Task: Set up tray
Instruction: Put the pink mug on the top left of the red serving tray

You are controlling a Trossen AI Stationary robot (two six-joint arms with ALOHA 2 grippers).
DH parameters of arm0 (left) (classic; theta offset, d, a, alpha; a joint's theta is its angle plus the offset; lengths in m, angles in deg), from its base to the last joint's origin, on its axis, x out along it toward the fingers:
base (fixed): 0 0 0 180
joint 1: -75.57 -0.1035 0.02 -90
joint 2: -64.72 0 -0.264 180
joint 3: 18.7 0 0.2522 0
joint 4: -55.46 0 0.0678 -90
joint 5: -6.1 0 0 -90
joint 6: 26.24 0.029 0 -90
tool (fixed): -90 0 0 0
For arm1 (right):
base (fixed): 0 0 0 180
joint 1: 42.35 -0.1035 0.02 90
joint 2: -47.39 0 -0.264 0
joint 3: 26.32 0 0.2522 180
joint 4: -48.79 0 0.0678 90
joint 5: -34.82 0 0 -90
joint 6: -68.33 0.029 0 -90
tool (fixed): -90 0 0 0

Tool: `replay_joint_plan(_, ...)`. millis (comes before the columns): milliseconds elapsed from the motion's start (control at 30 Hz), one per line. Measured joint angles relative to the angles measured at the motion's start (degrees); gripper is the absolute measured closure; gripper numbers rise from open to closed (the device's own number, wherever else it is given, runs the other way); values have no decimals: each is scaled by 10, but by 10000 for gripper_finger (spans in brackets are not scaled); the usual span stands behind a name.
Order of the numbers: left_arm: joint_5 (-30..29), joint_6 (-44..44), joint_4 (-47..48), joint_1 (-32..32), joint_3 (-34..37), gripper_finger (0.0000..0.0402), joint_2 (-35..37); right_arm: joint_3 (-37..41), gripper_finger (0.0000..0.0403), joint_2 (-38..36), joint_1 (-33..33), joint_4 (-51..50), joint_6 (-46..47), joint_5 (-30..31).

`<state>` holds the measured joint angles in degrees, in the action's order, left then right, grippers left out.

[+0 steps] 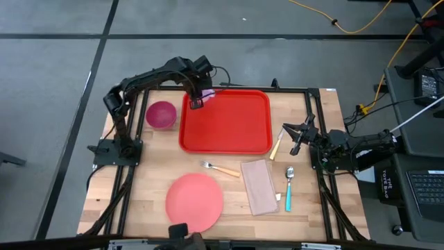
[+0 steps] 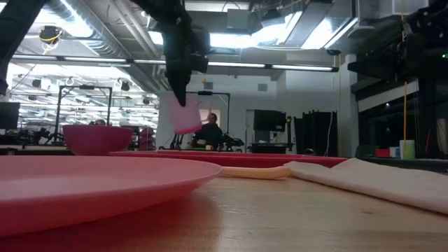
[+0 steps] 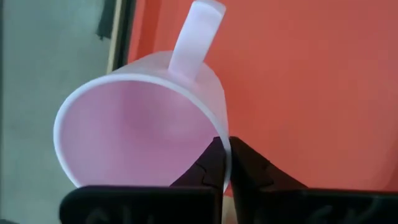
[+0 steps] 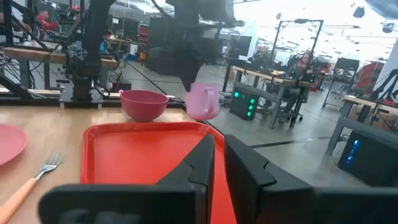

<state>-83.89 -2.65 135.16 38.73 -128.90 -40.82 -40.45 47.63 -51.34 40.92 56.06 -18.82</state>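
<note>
The red tray lies flat on the far middle of the table. My left gripper hangs over the tray's far left corner, shut on a pale pink cup with a handle. In the low view the cup hangs tilted in the air. In the right wrist view the cup sits above the tray. My right gripper waits slightly open and holding nothing, just off the tray's right edge. My left gripper pinches the cup's wall at the rim, about a quarter turn round from the handle. One finger is inside the cup and one outside. The fingers come from above. The cup hangs tilted, lifted clear above the tray.
A magenta bowl stands left of the tray. Near the table's front lie a salmon-pink plate, a fork, a folded beige napkin and a blue-handled spoon. A utensil lies by my right gripper.
</note>
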Motion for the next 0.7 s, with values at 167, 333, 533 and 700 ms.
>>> replay_joint_plan(167,25,1,17,-18,0,399,-20,0,361,0,0,0,-1,0)
replay_joint_plan(333,27,12,18,-29,0,399,-30,0,361,0,0,0,-3,0)
replay_joint_plan(533,30,13,46,-36,-55,399,-59,0,361,0,0,8,-29,0)
replay_joint_plan(700,54,26,74,-37,-107,399,-95,0,361,0,0,12,-32,0)
